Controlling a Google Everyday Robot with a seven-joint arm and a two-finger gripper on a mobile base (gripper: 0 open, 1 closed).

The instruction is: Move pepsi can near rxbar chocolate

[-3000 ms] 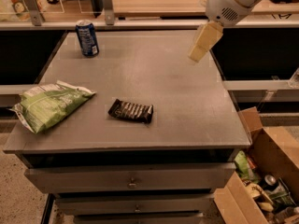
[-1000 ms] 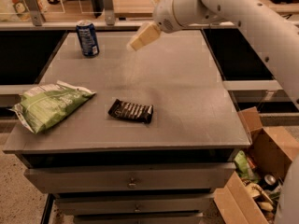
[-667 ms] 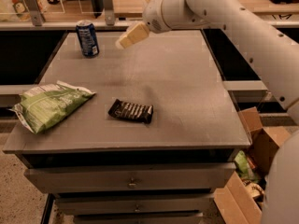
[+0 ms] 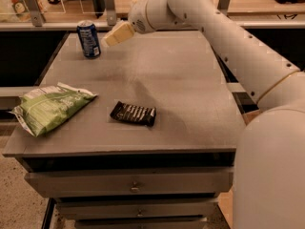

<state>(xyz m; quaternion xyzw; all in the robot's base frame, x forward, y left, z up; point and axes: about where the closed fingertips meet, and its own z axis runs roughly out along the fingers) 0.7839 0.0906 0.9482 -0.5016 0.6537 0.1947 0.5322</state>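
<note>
The can (image 4: 88, 38), upright at the far left corner of the bench (image 4: 190, 80), is best approached squarely by the gripper (image 4: 116, 34) just beside it (its fingers spread), so that it is not tipped.

The white arm (image 4: 238, 51) stretches from the view's lower right, near the camera, up and leftward. Its gripper (image 4: 116, 34) hangs at upper left, pointing down and leftward.
</note>
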